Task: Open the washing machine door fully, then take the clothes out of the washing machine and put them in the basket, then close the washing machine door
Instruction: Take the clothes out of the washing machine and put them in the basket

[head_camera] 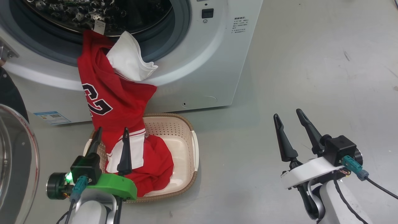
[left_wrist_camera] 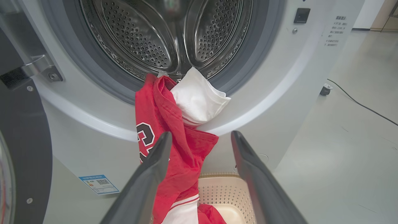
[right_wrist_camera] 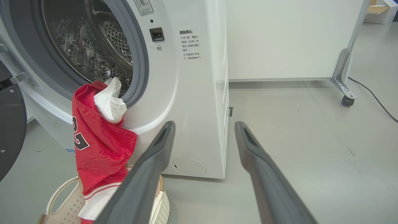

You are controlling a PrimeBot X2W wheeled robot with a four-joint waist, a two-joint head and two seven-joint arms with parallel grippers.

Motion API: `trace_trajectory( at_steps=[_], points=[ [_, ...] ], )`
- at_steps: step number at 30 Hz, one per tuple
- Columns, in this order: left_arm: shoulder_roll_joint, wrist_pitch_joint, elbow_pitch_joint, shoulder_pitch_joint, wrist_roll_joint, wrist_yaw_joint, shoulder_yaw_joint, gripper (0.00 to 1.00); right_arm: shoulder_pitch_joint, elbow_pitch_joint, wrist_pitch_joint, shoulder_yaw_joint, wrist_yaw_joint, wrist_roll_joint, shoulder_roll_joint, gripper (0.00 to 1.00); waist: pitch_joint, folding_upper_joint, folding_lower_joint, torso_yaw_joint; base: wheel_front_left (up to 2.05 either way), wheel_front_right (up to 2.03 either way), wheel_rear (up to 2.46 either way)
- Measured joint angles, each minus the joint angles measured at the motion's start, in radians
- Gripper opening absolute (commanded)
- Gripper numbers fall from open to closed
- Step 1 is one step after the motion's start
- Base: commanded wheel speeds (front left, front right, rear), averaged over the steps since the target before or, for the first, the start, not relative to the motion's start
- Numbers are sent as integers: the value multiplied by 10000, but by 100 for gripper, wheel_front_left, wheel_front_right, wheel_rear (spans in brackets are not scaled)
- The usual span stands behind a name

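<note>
In the head view the jersey (head_camera: 108, 99) hangs from the lip of the washing machine (head_camera: 202, 62), and its lower end lies in the basket (head_camera: 186, 124) on the plain red garment (head_camera: 155, 169). The left gripper (head_camera: 112, 130) stands spread and empty at the hanging cloth, while the right gripper (head_camera: 287, 114) waits wide and empty over bare floor (head_camera: 311, 62), well apart. A hard pull could likely drag the light basket or snag cloth on the grey gasket (head_camera: 180, 28). Swinging in the washing machine door (head_camera: 15, 149), open at the left, would trap any cloth draped over the lip. In the left wrist view the jersey falls between the wide fingers, nearer the left one, so closing may catch only a thin fold that slips. The drum (left_wrist_camera: 140, 37) behind looks empty, and the hinge bracket (left_wrist_camera: 39, 65) juts out at the left. In the right wrist view a white panel (right_wrist_camera: 289, 40) on castors and a cable (right_wrist_camera: 376, 99) lie right of the machine, off the path, and nothing blocks the basket.
</note>
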Motion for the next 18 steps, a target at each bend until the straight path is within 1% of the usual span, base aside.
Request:
trace_trajectory(
  at_steps=[12,18],
  points=[
    [2,0,-314,145,-54,77,-35,100,0,-21,0,90,2,0,4,100,76,0,0,-21,0,0,0],
    [4,0,-345,127,-128,88,-36,100,-13,-215,0,197,2,0,10,100,335,0,0,-41,0,0,0]
  ],
)
